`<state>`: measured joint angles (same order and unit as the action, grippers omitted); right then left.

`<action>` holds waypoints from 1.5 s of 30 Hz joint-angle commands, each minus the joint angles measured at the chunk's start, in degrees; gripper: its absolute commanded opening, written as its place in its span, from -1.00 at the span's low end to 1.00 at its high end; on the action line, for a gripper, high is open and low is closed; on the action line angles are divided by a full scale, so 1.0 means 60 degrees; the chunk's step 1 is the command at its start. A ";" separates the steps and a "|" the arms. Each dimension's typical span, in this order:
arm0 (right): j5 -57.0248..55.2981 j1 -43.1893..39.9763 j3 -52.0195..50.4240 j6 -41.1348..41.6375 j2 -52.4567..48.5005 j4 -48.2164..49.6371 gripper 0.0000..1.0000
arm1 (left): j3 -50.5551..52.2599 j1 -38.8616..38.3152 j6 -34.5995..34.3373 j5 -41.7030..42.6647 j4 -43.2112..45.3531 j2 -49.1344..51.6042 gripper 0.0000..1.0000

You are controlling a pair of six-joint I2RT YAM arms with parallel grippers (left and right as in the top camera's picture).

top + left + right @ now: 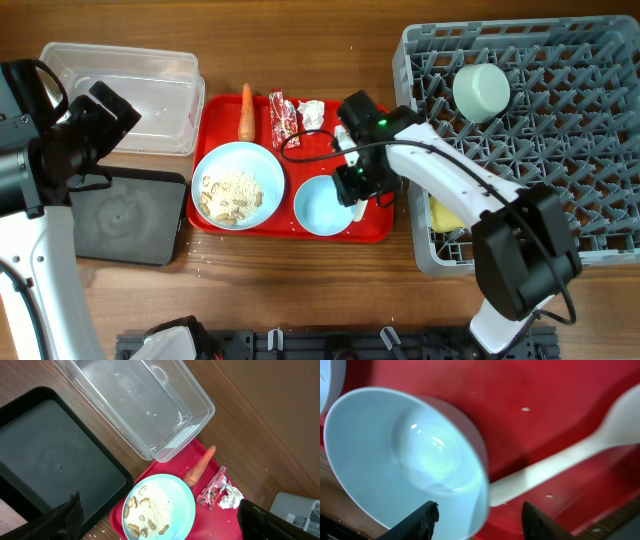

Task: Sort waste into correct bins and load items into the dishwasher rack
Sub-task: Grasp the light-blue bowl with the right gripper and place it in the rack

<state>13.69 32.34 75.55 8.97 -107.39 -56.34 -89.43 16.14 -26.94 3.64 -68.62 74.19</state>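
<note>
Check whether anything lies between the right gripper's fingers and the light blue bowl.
Nothing visible does. The fingers of the right gripper straddle the rim of the light blue bowl. The white spoon lies beside the bowl on the red tray, not over it.

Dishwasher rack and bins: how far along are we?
Done: mint bowl and yellow cup sit in the rack. In hand: open right tool over the light blue bowl. Left: that bowl, spoon, plate; crumbs, carrot, wrapper, tissue unsorted; clear tub and black tray hold nothing.
</note>
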 commanded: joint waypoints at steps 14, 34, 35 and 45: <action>-0.5191 -0.0353 0.0892 0.1599 0.1472 0.0914 -0.92 | -0.0036 0.0047 -0.0087 -0.0160 0.0033 0.0011 1.00; -1.5023 -0.6029 0.0896 -0.3002 0.0295 0.6320 -0.91 | -0.0033 0.0047 -0.0087 -0.0160 0.0033 0.0011 1.00; -1.5023 -0.6033 0.0896 -0.3322 0.0087 0.6575 -0.92 | -0.0036 0.0047 -0.0087 -0.0160 0.0033 0.0011 1.00; -1.4928 -0.5978 0.0867 -0.4994 -0.1326 0.7643 -0.92 | -0.0036 0.0047 -0.0087 -0.0160 0.0033 0.0011 1.00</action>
<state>-74.83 -3.90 80.66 -18.39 -113.47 -10.44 -89.43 16.14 -26.94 3.25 -68.60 74.22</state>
